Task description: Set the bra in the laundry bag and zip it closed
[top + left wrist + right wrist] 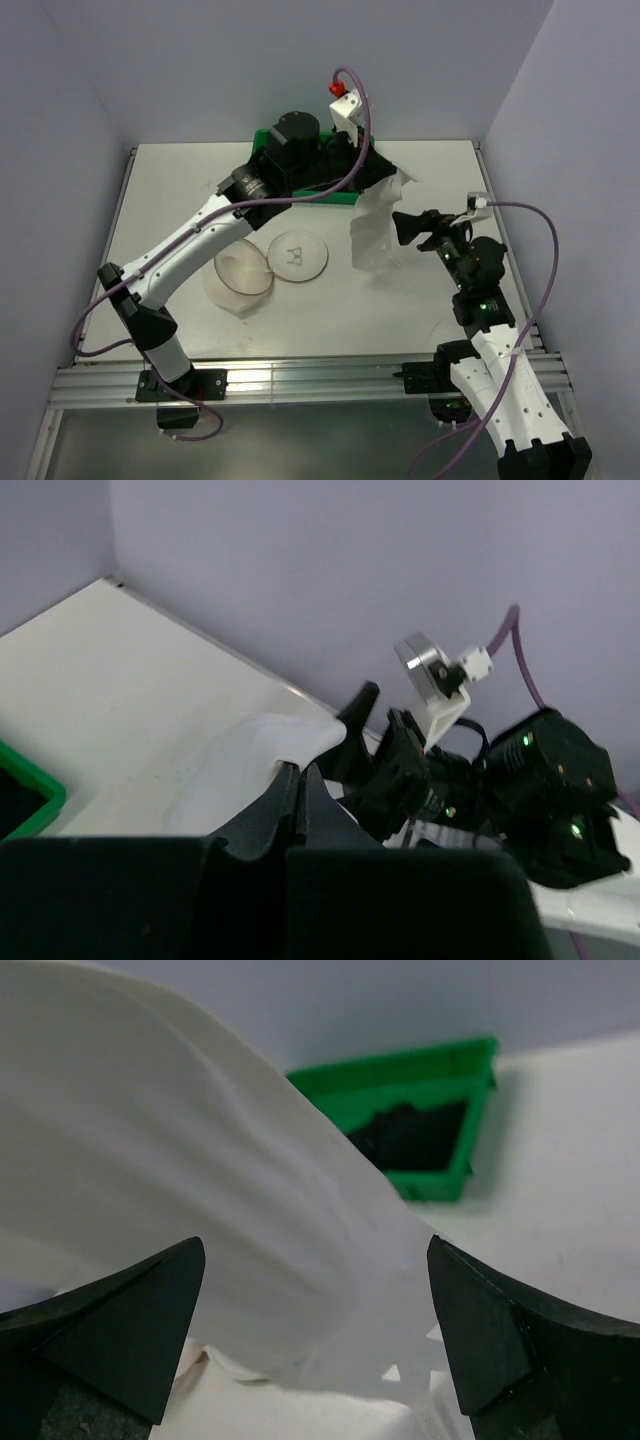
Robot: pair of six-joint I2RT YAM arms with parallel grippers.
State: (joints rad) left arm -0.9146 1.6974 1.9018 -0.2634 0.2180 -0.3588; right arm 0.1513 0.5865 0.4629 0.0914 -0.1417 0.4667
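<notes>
**Left gripper** (297, 772): clenched, its 2 fingers pressed together on the upper edge of a white cloth (372, 225), just beyond the right end of the green tray (420, 1065). From that pinch the cloth hangs in the air, with its lower end free above the tabletop.

**Right gripper** (316, 1250): released, its 2 fingers spread wide. The draped cloth hangs just beyond their tips without being clamped. Whether either finger touches the cloth cannot be told. In the top view this gripper stands just right of the cloth's middle.

**Bra** (415, 1135): a black heap inside the green tray, which sits at the far edge of the tabletop. In the top view the left arm covers most of it.

**Laundry bag** (238, 280): a translucent white mesh cylinder resting on the tabletop. It is nearer than the tray, left of the cloth, and apart from both grippers. Its round top (297, 256) is swung open to the right and lies flat just beside the body, so the zip is undone.
</notes>
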